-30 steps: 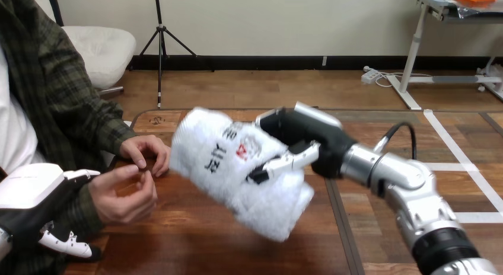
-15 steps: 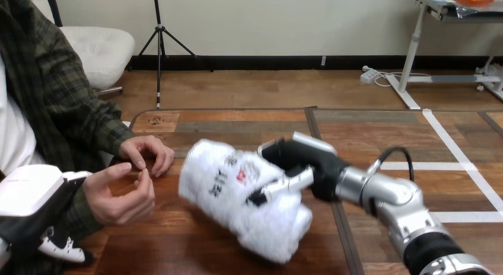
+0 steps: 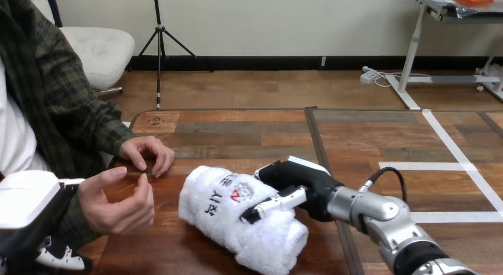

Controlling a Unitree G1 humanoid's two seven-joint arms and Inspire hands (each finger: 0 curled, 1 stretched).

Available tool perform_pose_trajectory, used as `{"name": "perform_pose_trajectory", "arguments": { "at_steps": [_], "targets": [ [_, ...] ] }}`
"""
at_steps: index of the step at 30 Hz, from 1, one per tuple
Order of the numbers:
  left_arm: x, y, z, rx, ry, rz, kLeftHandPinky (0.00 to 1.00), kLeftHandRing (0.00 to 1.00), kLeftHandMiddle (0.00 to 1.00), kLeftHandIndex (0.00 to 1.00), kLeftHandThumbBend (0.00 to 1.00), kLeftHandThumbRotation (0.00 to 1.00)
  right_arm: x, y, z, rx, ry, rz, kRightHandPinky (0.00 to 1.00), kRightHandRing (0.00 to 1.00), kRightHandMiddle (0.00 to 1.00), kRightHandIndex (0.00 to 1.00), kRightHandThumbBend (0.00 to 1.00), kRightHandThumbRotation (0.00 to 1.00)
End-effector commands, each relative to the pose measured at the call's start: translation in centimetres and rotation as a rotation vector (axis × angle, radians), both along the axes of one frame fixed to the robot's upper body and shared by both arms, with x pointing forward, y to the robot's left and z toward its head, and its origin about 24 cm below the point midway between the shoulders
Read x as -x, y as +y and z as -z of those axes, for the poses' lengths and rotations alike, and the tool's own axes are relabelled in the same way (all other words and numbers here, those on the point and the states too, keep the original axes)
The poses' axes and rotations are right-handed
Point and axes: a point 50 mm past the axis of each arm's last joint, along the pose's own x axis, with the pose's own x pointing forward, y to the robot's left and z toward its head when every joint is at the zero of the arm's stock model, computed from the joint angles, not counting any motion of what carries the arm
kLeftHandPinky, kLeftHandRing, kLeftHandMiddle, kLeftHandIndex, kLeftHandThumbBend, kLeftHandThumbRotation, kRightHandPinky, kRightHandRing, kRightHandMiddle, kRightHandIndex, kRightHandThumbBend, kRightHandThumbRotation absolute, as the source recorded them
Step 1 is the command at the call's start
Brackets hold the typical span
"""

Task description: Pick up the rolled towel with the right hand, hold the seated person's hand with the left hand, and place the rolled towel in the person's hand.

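Right hand (image 3: pixel 296 183): grasps the white rolled terry towel (image 3: pixel 228 221), black-and-white fingers clenched round its middle. Towel: lies on the brown wooden table (image 3: pixel 237 127) near the centre, close to the person's cupped nearer hand (image 3: pixel 115 201) but apart from it. Left hand (image 3: pixel 26 207): sits at that hand's wrist, lower left; grasp cannot be told. Person's farther hand (image 3: pixel 145 152): rests on the table.

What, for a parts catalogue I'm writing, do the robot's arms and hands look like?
The right hand is black, with white-shelled jointed fingers. The right arm is silver, in rounded segments, with a black band lower down and a black cable arching from the wrist. The left hand has a broad white shell over black.
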Motion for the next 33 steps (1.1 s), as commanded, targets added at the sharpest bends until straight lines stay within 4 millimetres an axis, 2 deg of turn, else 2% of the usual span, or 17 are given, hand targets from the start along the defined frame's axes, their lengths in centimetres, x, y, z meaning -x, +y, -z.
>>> {"name": "perform_pose_trajectory", "arguments": {
  "at_steps": [1, 9, 18, 33],
  "targets": [
    [0.8, -2.5, -1.3, 0.088, -0.085, 0.057, 0.54, 0.58, 0.61, 0.61, 1.00, 0.00, -2.8, 4.0, -5.1, -0.005, -0.204, -0.092, 0.16, 0.19, 0.28, 0.34, 0.88, 0.00],
    [1.9, -3.4, -1.7, 0.139, -0.099, 0.046, 0.50, 0.52, 0.55, 0.57, 0.99, 0.00, -2.2, 5.0, -4.2, 0.018, -0.199, -0.115, 0.16, 0.20, 0.30, 0.34, 0.89, 0.00],
    [2.6, -4.2, -1.8, 0.366, -0.035, 0.004, 0.45, 0.49, 0.53, 0.54, 0.96, 0.00, -1.8, 6.2, -3.6, 0.102, -0.221, -0.140, 0.18, 0.23, 0.32, 0.34, 0.88, 0.00],
    [3.3, -5.0, -1.1, 0.451, 0.005, 0.020, 0.44, 0.47, 0.52, 0.53, 1.00, 0.00, -1.0, 7.9, -2.8, 0.137, -0.231, -0.200, 0.21, 0.27, 0.35, 0.35, 0.86, 0.00]
  ]
}}
